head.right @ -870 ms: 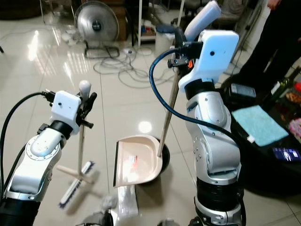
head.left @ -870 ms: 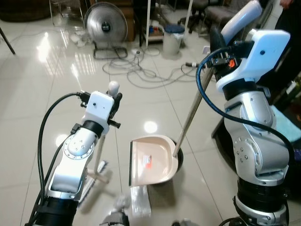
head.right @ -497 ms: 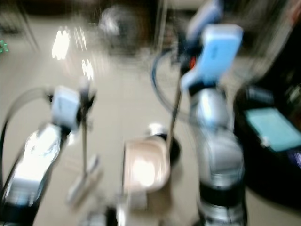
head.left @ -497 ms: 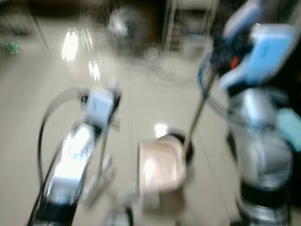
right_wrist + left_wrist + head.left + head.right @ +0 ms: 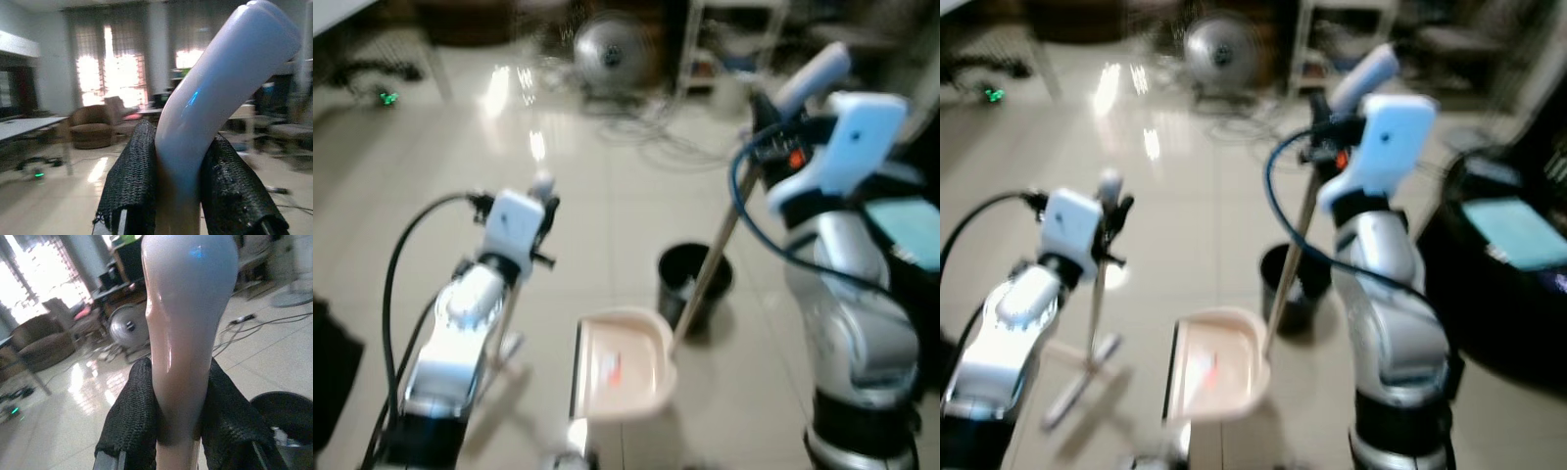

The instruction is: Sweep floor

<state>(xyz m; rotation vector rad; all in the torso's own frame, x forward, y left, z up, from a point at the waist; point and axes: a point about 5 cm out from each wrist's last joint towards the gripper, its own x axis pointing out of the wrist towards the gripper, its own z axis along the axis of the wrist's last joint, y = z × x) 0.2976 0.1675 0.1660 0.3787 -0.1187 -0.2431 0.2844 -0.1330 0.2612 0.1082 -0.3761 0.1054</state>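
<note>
My left gripper (image 5: 546,206) is shut on the pale knob of the broom handle (image 5: 186,333), its black fingers (image 5: 132,416) pinching both sides. The broom head (image 5: 1077,392) hangs just above the tiled floor at my left. My right gripper (image 5: 759,122) is shut on the dustpan's curved pale grip (image 5: 220,93), held high. Its long stick slants down to the cream dustpan (image 5: 622,367), which is held up off the floor in front of me with a small red scrap inside. A black bin (image 5: 693,279) stands just beyond the pan.
A floor fan (image 5: 612,44) and loose cables (image 5: 656,122) lie at the back. Dark furniture with a teal cloth (image 5: 1513,230) stands close on the right. A dark shape (image 5: 328,362) sits at the near left. Glossy tiles stretch away to the left.
The whole picture has shifted, with blur in between, so the camera has moved. The black bin now shows in full beyond the dustpan. Both grippers keep their holds.
</note>
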